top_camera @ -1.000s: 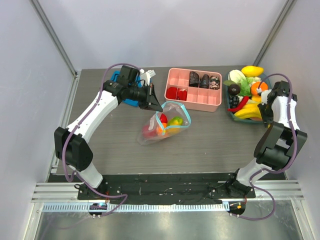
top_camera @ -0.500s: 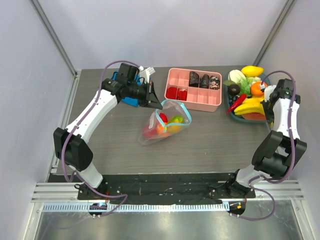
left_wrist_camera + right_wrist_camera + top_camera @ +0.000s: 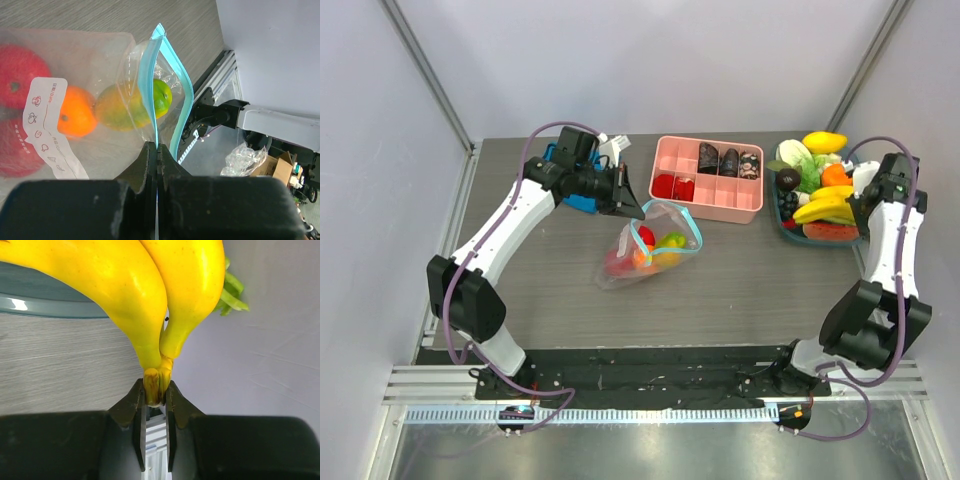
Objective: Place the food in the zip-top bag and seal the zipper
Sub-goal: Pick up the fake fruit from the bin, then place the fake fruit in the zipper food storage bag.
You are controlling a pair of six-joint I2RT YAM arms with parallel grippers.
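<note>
Lying mid-tabletop (image 3: 550,290), the zip-top bag (image 3: 642,252) holds red pieces (image 3: 20,70), an orange (image 3: 75,117) and a yellow-green piece (image 3: 127,106). Mouth gapes; zipper (image 3: 149,95) unsealed. Left tool (image 3: 157,149): jaws fully together, pinching one side of the zipper strip at the mouth. Right tool (image 3: 155,390): jaws nearly together, clamped on the stem of the banana bunch (image 3: 150,295), which is over the rim of the teal dish (image 3: 50,295) at the tabletop's far right corner. Other food sits in that dish. Pink divided box (image 3: 720,214) just beyond the bag.
</note>
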